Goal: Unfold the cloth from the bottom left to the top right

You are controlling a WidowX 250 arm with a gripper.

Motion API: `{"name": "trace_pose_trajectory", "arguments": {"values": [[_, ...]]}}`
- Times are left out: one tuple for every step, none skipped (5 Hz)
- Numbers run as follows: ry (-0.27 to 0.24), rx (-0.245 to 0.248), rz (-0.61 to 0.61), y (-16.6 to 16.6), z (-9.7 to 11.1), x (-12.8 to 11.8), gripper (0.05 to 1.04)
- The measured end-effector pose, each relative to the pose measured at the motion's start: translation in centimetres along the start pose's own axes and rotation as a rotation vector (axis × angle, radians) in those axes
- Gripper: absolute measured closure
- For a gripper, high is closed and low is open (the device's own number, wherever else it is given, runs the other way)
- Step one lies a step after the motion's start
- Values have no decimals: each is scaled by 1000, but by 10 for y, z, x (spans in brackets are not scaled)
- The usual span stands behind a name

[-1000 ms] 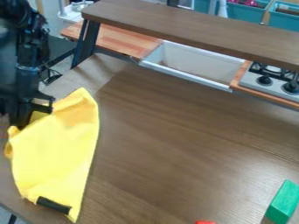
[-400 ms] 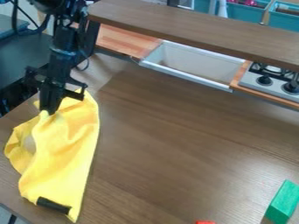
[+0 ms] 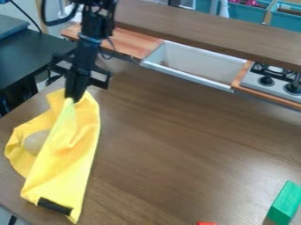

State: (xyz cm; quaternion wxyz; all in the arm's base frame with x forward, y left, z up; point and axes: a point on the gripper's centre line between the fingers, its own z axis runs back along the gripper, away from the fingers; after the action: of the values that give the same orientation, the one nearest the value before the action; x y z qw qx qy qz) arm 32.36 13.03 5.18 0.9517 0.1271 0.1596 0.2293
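The gripper (image 3: 73, 99) pinches the yellow cloth (image 3: 66, 165) — its tips obscured at the fold. Below-left of it, a pale patch (image 3: 36, 141) is unclear; well below-right, a red object (image 3: 207, 223) is cut off.

camera view | above table (image 3: 176, 132) | slants down toward sink (image 3: 187, 77) | mid-range

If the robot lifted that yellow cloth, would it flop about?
Probably: the yellow cloth creases where the hand pinches it, suggesting floppy fabric. It looks thin, so likely light, though the black strip might stiffen its lower edge.
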Motion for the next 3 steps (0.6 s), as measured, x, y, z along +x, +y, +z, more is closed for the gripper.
{"name": "trace_pose_trajectory", "arguments": {"values": [[14, 14, -28, -21, 11, 4, 1014], [38, 14, -43, -41, 22, 9, 1014], [43, 28, -66, -62, 30, 12, 1014]]}}
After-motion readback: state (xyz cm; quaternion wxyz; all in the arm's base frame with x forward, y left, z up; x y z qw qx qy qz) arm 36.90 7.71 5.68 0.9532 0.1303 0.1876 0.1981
